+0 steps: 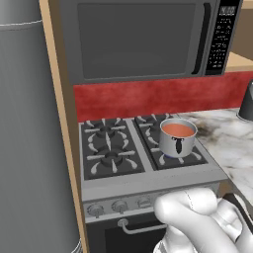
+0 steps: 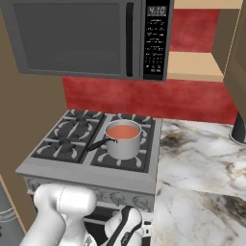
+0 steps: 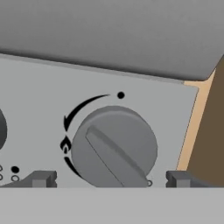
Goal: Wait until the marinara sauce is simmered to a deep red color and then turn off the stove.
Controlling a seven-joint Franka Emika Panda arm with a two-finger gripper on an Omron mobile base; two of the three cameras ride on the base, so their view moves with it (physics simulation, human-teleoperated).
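In the hand view, the gripper (image 3: pixel 109 179) is hovering right in front of one round grey knob (image 3: pixel 114 148), its two dark fingertips (image 3: pixel 43 178) spread wide apart, one on each side of the knob, gripping nothing; whether they are touching it cannot be told. The knob's ridge is sitting slanted, running from upper left to lower right, beside a flame mark and a curved black arrow on the panel.

Farther out, the stove (image 1: pixel 148 185) is showing four burners under black grates, with three knobs and an oven handle (image 1: pixel 141 228) visible in the left base view. One steel saucepan (image 2: pixel 124 141) is sitting on the front right burner, holding the marinara sauce (image 2: pixel 122 131), which is looking orange-red. Behind are rising the red backsplash (image 2: pixel 144 98) and one dark microwave (image 2: pixel 81 38). A marble counter (image 2: pixel 202 163) is lying to the right.
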